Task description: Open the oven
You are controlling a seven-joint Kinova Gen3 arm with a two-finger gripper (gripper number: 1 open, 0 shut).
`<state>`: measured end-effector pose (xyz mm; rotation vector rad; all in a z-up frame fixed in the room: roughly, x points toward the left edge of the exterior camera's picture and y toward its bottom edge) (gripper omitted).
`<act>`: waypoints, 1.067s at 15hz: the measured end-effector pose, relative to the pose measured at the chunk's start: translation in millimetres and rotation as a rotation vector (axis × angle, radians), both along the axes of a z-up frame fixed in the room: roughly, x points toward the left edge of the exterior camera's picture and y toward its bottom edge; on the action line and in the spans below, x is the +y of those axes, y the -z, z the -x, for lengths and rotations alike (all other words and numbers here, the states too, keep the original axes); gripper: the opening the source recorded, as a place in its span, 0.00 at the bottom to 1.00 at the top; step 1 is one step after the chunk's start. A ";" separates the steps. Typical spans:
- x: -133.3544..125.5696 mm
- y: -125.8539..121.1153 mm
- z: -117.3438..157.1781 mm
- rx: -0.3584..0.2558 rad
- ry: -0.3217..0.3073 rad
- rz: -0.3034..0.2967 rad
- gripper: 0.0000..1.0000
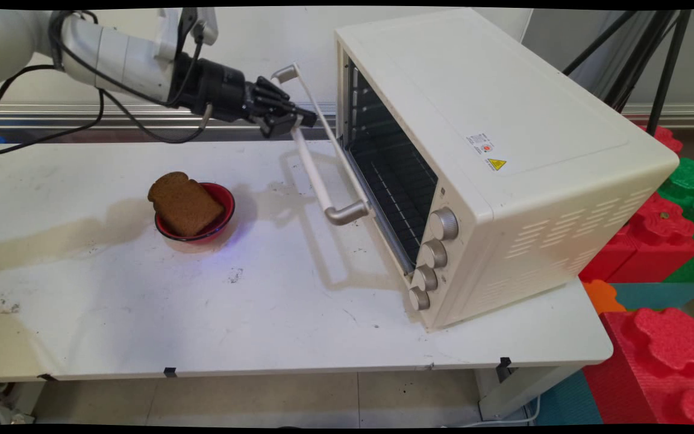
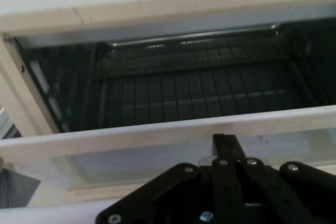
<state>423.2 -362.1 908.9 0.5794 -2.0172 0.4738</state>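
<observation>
My gripper [image 1: 306, 118] is shut, its tip against the upper end of the white door handle [image 1: 317, 175] of a cream toaster oven [image 1: 503, 120]. The glass door hangs partly open, tilted out towards the table. In the hand view the closed fingertips [image 2: 226, 141] rest on the door's white top rail [image 2: 131, 135], and beyond it the dark oven cavity with its wire rack [image 2: 199, 93] shows with nothing on it. A slice of brown bread [image 1: 184, 202] leans in a red bowl [image 1: 225, 202] on the table, left of the oven and below the arm.
The oven has several round knobs [image 1: 434, 253] on its front right side. Red and green foam blocks [image 1: 666, 241] are stacked off the table's right end. Black tripod legs [image 1: 654, 54] stand behind the oven. The white table [image 1: 202, 313] is stained.
</observation>
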 end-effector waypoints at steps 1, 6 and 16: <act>2.6 2.1 -3.2 -0.006 0.003 -0.004 0.00; 14.3 12.6 -16.6 -0.031 0.010 -0.023 0.00; 39.1 42.5 -41.8 -0.080 0.017 -0.075 0.00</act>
